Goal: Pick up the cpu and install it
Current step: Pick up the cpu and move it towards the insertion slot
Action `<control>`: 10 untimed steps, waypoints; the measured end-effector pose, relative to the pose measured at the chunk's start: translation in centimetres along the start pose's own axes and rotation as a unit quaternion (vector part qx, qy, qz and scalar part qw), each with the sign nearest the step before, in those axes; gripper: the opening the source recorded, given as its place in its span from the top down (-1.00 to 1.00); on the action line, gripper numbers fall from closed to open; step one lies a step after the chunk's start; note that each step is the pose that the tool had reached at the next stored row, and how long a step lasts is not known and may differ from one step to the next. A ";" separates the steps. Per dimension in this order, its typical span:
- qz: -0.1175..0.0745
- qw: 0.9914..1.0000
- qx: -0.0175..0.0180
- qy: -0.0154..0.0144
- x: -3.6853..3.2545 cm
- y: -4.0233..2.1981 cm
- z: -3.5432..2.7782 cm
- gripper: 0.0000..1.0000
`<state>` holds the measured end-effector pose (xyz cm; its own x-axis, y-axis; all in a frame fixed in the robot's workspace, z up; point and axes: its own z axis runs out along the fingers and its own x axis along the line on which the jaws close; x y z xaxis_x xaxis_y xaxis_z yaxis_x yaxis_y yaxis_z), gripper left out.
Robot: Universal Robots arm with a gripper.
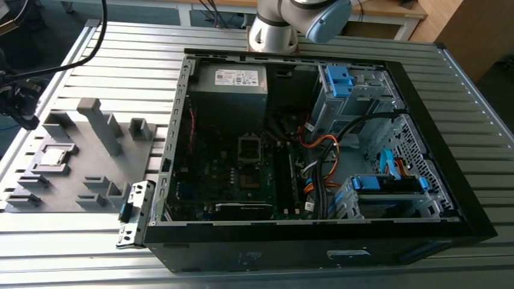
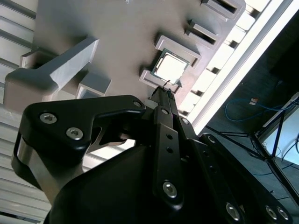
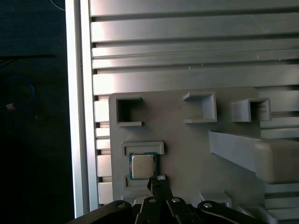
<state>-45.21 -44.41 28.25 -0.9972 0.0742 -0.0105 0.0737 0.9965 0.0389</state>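
My gripper (image 2: 164, 90) is closed on nothing, tips together, aimed near the edge of the cpu (image 3: 142, 166). The cpu lies flat in a walled pocket of the grey tray (image 3: 187, 142), well apart from the open computer case (image 1: 321, 138). I judge it light, rigid, thin and fragile, so grasp it by opposite edges. The pocket walls crowd those edges, and a taller tray block (image 3: 254, 158) stands nearby.

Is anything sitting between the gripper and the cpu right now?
Nothing visible does. The cpu lies uncovered in its recess on the grey tray, and in both wrist views the gripper hangs close by its edge, with no other object between them.
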 end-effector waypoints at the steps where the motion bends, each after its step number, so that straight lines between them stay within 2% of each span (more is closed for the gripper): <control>1: 0.000 1.000 0.000 0.000 0.06 -0.01 0.14 0.79; 10: 0.000 1.000 0.000 0.000 0.09 -0.05 1.22 0.79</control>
<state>-45.29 -44.40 27.04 -0.9972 0.0742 -0.0098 0.0738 0.9965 0.0387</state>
